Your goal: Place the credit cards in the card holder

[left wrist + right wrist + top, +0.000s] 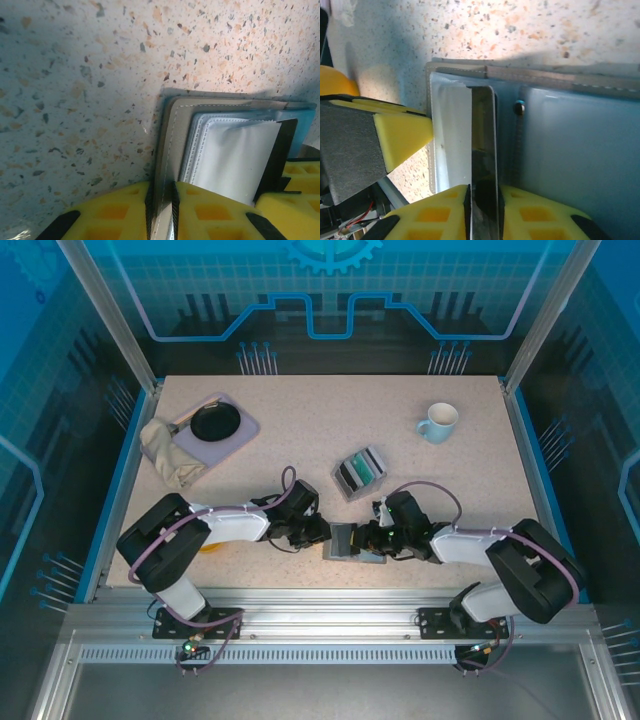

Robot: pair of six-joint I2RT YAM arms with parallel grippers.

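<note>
1. The card holder (352,542) lies open on the surface (300,430), between both arms.
2. The left fingers (115,210) pinch its grey cover.
3. A credit card (482,140) sits between the right fingers (535,215), pointing into the pocket. I cannot tell if they squeeze it.

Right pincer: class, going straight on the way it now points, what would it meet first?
The credit card standing inside the right pincer comes first; beyond that, probably the grey rim of the card holder.
</note>
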